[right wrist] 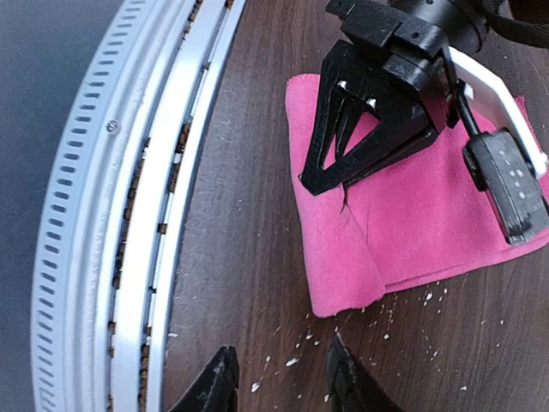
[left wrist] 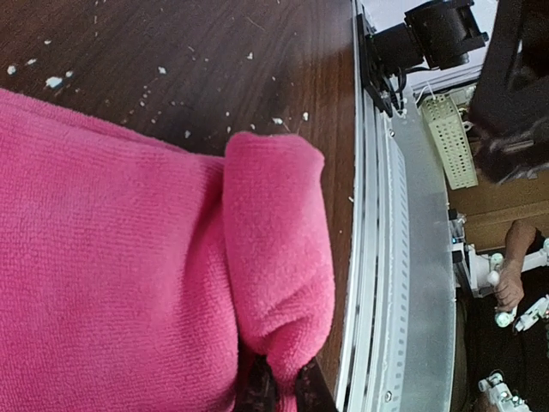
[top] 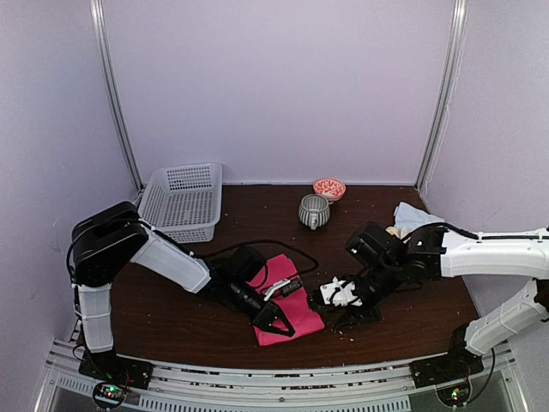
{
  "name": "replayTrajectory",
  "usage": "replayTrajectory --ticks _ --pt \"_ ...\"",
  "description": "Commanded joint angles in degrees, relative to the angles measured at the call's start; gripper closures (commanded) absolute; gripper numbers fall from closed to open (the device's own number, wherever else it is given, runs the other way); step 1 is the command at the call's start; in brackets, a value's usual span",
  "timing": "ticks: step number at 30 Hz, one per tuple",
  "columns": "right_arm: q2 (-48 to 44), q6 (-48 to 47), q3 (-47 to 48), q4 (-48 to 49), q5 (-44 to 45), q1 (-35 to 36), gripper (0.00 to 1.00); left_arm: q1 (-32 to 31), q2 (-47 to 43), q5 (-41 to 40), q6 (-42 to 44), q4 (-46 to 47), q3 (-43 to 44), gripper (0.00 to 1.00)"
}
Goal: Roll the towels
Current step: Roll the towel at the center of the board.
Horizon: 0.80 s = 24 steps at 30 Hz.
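A bright pink towel (top: 290, 302) lies flat on the dark table near the front edge; it also shows in the left wrist view (left wrist: 111, 275) and the right wrist view (right wrist: 429, 223). Its near edge is folded over into a small roll (left wrist: 279, 249). My left gripper (left wrist: 284, 360) is shut on that rolled edge; it also shows in the top view (top: 278, 324) and the right wrist view (right wrist: 330, 183). My right gripper (right wrist: 281, 348) is open and empty, low over bare table just off the towel's corner (right wrist: 343, 296). A pale towel (top: 412, 216) lies bunched at the back right.
A white plastic basket (top: 182, 202) stands at the back left. A striped grey mug (top: 313, 211) and a small pink bowl (top: 329, 188) stand at the back middle. The metal rail (right wrist: 129, 223) runs along the table's front edge. White crumbs dot the table.
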Motion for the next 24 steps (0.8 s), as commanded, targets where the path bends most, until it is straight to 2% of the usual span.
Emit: replayTrajectory --ticks 1,7,17,19,21,23,24 --pt "5.02 -0.02 -1.76 12.24 14.52 5.81 0.60 0.18 1.10 0.04 -5.32 5.13 -1.42 0.98" --pt "11.65 0.15 -1.49 19.26 18.33 9.53 0.55 0.18 0.83 -0.95 -4.68 4.09 -1.84 0.97" --pt "20.81 -0.90 -0.63 22.35 17.54 10.30 0.55 0.19 1.62 -1.14 -3.59 3.52 -1.01 0.97" --pt "22.39 -0.98 0.21 21.68 17.28 10.32 0.61 0.18 1.56 -1.15 -3.53 3.40 -0.93 0.96" --pt "23.25 -0.99 1.54 19.60 15.34 10.29 0.75 0.19 1.10 -1.78 -2.86 2.60 -0.91 0.93" --pt "23.30 -1.05 2.51 16.56 12.12 10.29 0.84 0.20 -0.58 -4.93 -1.88 0.45 -1.18 0.77" --pt "23.23 -1.21 3.02 14.56 10.22 10.21 0.87 0.18 -2.02 -6.79 -1.19 -0.41 -1.68 0.73"
